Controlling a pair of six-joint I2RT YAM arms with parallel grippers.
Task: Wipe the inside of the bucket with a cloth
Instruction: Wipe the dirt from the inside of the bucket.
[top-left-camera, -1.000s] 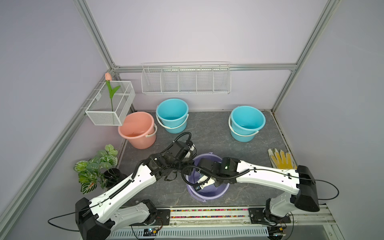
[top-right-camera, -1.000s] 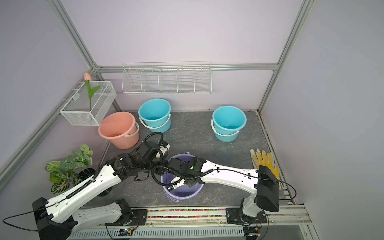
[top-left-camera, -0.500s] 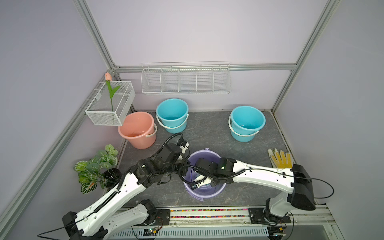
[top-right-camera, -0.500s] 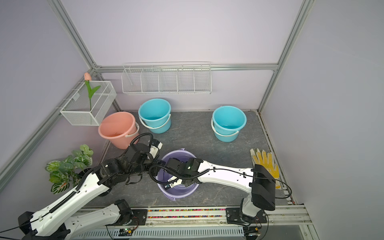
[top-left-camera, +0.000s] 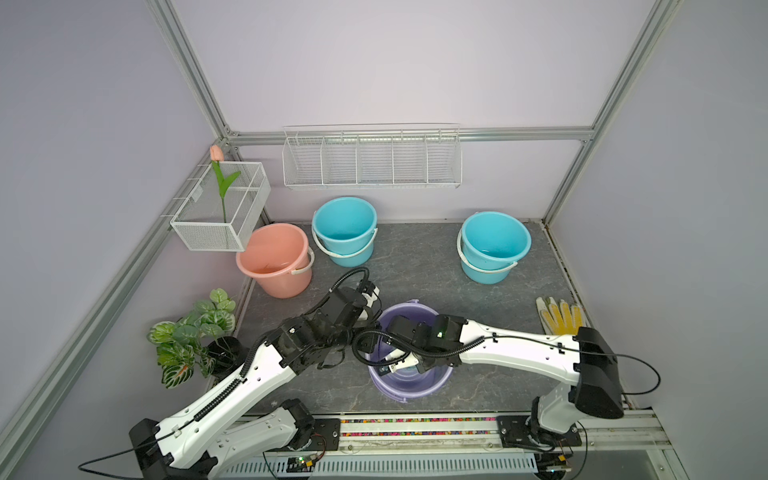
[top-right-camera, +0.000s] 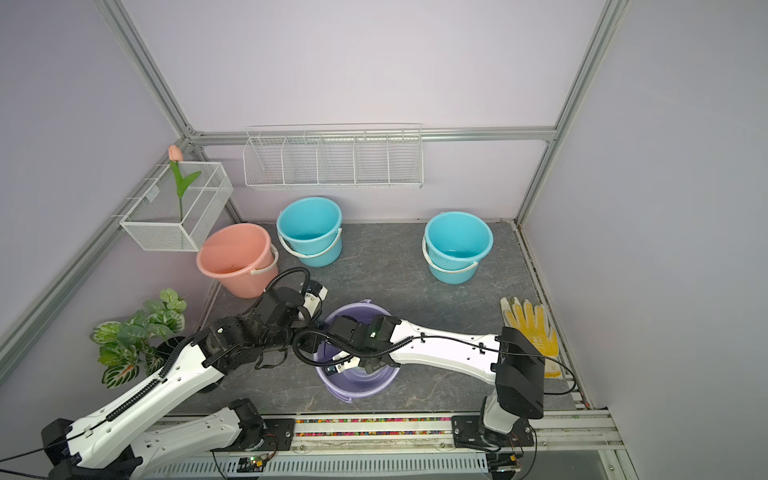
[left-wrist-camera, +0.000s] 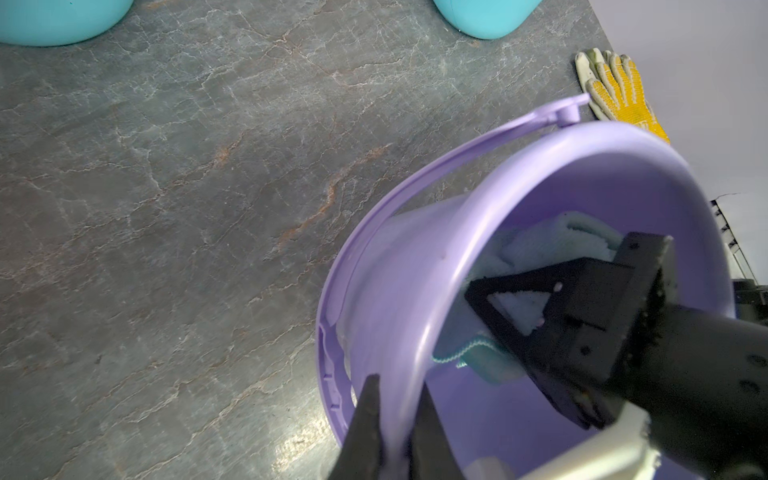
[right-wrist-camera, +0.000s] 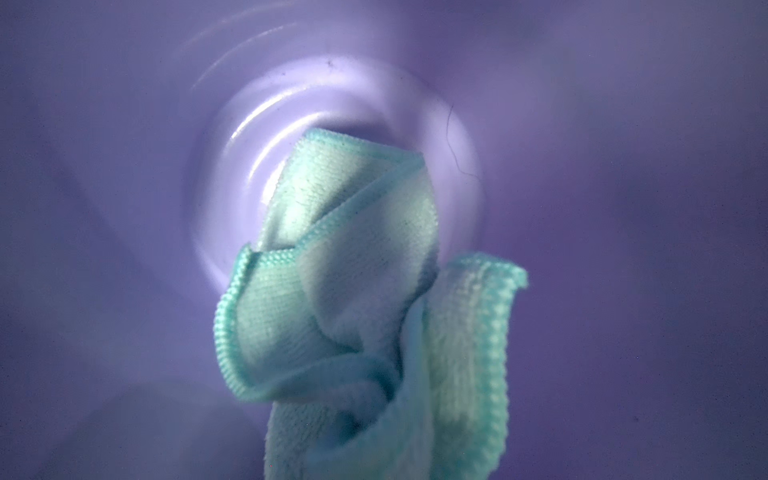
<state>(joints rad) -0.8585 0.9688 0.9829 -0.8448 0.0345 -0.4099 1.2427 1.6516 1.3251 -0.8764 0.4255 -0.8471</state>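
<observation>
Bucket (top-left-camera: 411, 388) has slid slightly leftward, its rim pinched by the left gripper (left-wrist-camera: 397, 382); the right gripper (left-wrist-camera: 494, 328) clamps the cloth (right-wrist-camera: 353, 291) inside.

Pink bucket (top-left-camera: 274, 257): you are seeing it standing beside a blue bucket (top-left-camera: 345, 228).
Glove (top-left-camera: 559, 316): lying flat at the surface (top-left-camera: 415, 257)'s right edge.
Plant (top-left-camera: 193, 334): sitting far left.

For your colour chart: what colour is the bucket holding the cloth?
The bucket is lilac; left wrist view.

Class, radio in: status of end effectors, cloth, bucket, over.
Left end effector shut on purple bucket rim. Right end effector shut on cloth, inside bucket. Nothing obstructing.
</observation>
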